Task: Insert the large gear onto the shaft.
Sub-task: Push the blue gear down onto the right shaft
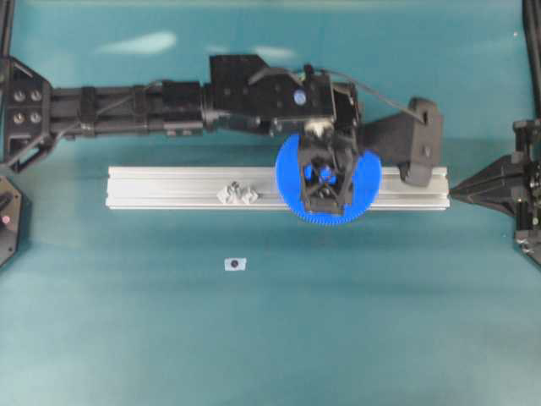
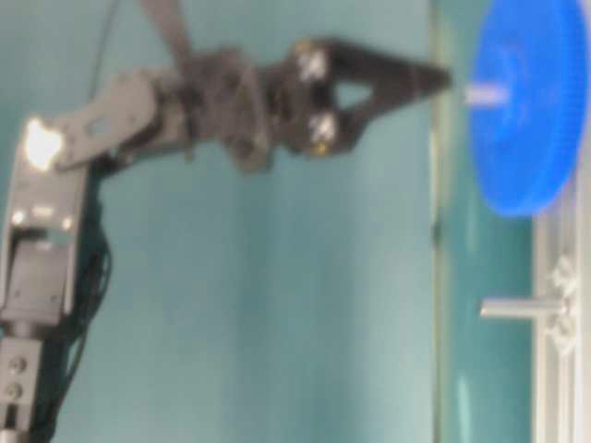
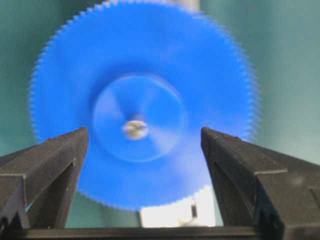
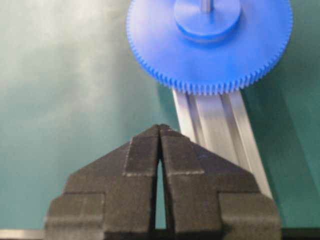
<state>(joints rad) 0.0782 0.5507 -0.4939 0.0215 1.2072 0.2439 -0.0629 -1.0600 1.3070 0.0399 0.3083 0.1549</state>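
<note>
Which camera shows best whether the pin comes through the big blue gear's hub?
The right wrist view: the pin rises from the blue gear hub, sharply. Left wrist shows a blurred silvery tip; table-level a blurred stub; overhead, the left end effector covers it.

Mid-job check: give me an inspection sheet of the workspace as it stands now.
Surface: teal table, bare patches visible.
Job's things: large gear sits on a shaft over the aluminium rail; pin pokes through its hub.
Clutter: second pin on mounts; small loose piece.
Grippers: left gripper open above gear, jaws apart; right gripper shut, empty.
Cables: one on left arm.
Surroundings: nothing seen.
</note>
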